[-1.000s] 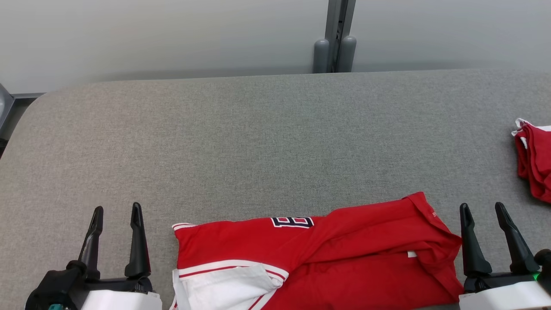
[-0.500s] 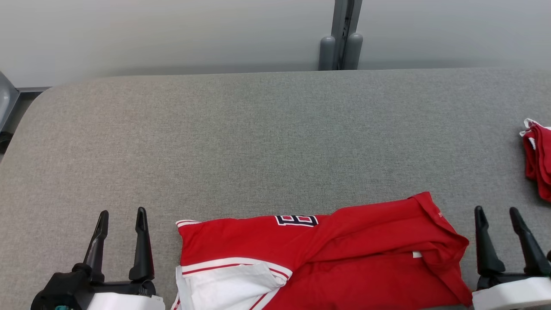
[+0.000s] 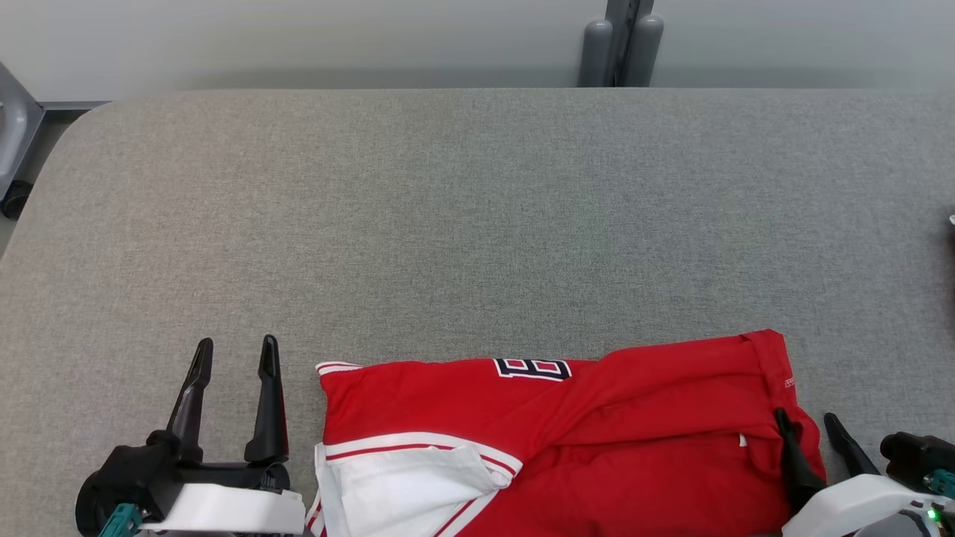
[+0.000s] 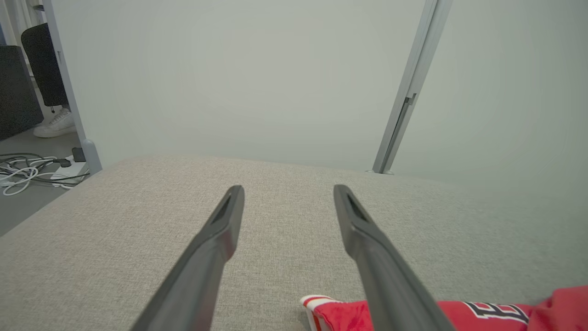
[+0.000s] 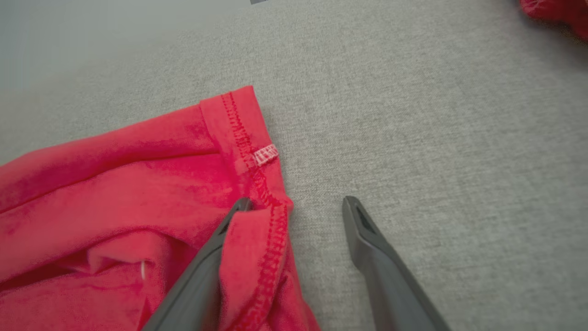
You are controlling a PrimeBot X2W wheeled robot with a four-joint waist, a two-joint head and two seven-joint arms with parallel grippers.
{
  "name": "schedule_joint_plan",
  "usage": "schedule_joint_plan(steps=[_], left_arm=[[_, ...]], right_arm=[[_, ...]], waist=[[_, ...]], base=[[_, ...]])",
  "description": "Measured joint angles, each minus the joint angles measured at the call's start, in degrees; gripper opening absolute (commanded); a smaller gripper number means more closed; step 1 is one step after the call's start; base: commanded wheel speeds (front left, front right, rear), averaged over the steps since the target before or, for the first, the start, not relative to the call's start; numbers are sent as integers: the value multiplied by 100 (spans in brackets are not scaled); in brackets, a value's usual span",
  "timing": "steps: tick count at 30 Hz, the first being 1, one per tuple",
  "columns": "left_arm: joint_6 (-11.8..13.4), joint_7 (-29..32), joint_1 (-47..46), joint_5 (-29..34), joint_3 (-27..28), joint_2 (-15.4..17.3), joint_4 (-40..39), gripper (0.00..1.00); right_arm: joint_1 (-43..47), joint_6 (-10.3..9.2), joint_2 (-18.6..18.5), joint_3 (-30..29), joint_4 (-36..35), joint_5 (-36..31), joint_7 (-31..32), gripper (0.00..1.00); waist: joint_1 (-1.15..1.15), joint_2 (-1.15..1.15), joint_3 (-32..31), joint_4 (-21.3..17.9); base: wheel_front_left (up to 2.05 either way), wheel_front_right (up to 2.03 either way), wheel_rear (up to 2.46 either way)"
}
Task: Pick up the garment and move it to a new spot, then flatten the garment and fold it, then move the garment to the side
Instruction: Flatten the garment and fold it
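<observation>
The garment [image 3: 597, 432] is a red jersey with white trim and a dark letter patch, lying rumpled along the near edge of the grey table [image 3: 462, 224]. My left gripper [image 3: 236, 352] stands open just left of its white-striped sleeve corner [image 4: 317, 303], fingers apart over bare cloth surface. My right gripper [image 3: 806, 419] is open at the garment's right hem. In the right wrist view its left finger [image 5: 216, 248] lies on the red fabric beside the stitched hem [image 5: 257, 165], while the right finger [image 5: 367, 239] is over bare table, and the hem fold sits between them.
A second red cloth [image 5: 556, 11] lies farther off to the right. A grey post [image 3: 623, 41] stands behind the table's far edge. Cables and a white shoe [image 4: 53, 126] are on the floor beyond the table's left end.
The head camera has tilted down and panned. My right gripper has moved down to the table, so its left finger now overlaps the garment's right hem. The left gripper keeps its place.
</observation>
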Motion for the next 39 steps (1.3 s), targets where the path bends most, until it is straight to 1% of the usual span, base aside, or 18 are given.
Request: schedule_joint_plan(steps=[7, 14, 15, 16, 17, 21, 25, 27, 39], left_arm=[[-69, 0, -88, 36, 59, -56, 55, 100], [-147, 0, -117, 80, 118, -87, 79, 100], [-155, 0, -117, 80, 133, -94, 80, 100], [-159, 0, -118, 80, 145, -101, 83, 100], [-167, 0, -120, 81, 148, -110, 92, 100], [-212, 0, -141, 89, 164, -134, 122, 100], [-234, 0, -209, 91, 226, -153, 109, 100], [-258, 0, -205, 96, 261, -156, 109, 100], [-335, 0, -213, 123, 336, -181, 101, 100]], right_arm=[[-33, -18, -13, 513, 155, 389, 33, 100], [12, -24, -27, 726, 45, 572, 77, 100], [12, -24, -32, 739, 33, 572, 85, 61], [10, -23, -43, 761, 33, 549, 113, 13], [10, -22, -55, 782, 32, 527, 121, 0], [6, 2, -30, 818, 23, 533, 216, 0], [9, 30, -60, 643, -37, 565, 166, 0], [-1, 33, -93, 449, -63, 581, 129, 0], [-89, 2, -730, -1057, 46, 631, -43, 0]], waist=[[0, 0, 68, -1], [0, 0, 66, -6], [0, 0, 68, -16], [0, 0, 71, -26], [0, 0, 72, -32], [0, 0, 86, -27], [0, 0, 117, -44], [0, 0, 127, -65], [0, 0, 129, -213]], base=[[0, 0, 0], [0, 0, 0], [0, 0, 0], [0, 0, 0], [0, 0, 0], [0, 0, 0], [0, 0, 0], [0, 0, 0], [0, 0, 0]])
